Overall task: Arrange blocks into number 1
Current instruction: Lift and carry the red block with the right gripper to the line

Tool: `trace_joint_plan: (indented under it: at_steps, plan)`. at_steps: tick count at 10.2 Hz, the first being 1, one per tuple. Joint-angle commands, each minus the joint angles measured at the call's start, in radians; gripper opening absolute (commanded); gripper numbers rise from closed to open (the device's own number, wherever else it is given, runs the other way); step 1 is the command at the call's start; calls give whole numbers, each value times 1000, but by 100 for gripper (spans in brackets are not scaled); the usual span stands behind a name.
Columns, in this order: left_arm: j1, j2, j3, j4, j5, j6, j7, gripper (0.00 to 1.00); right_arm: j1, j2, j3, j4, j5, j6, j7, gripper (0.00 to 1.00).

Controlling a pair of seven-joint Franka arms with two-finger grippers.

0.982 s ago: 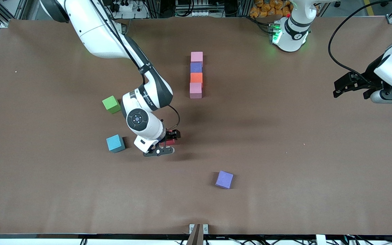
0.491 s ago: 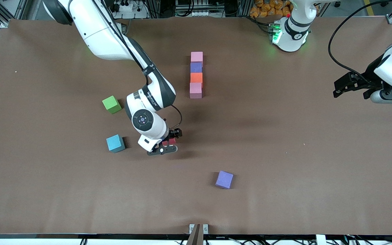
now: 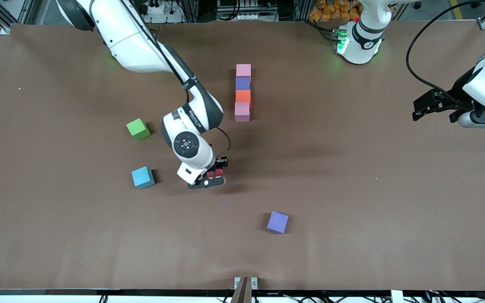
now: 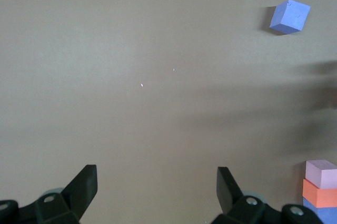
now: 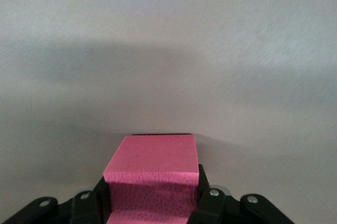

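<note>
A straight line of blocks lies mid-table: pink (image 3: 243,70), purple (image 3: 243,83), orange (image 3: 243,96), pink (image 3: 242,111). My right gripper (image 3: 215,173) is low over the table, nearer to the front camera than that line. It is closing on the red block (image 3: 217,172), which fills the gap between the fingers in the right wrist view (image 5: 152,169). Loose blocks are green (image 3: 137,128), light blue (image 3: 142,177) and purple (image 3: 277,221). My left gripper (image 3: 434,110) waits open and holding nothing over the left arm's end of the table.
The brown table mat (image 3: 352,189) has a wide bare stretch between the block line and the left arm. The left wrist view shows the loose purple block (image 4: 289,16) and the pink end (image 4: 321,173) of the line.
The right gripper's fingers are closing onto the red block, and the right arm has shifted slightly toward the left arm's end. The left arm has not moved.
</note>
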Motion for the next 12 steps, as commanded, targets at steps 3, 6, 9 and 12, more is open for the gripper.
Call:
trace_joint_plan:
  at_steps: [3,6,9,12]
  plan:
    - [7,-11,-2,2,-11,-6,9,100,78,-11,19,25,-4,-75,206,0]
    - [7,-13,-4,1,-11,-6,14,100,100,-32,49,14,-3,-124,290,0]
    - [7,-11,-2,1,-11,-6,15,100,138,-71,57,-56,-3,-90,318,0]
    - [7,-11,-4,-1,-11,-7,15,100,164,-92,56,-133,-3,-15,326,0]
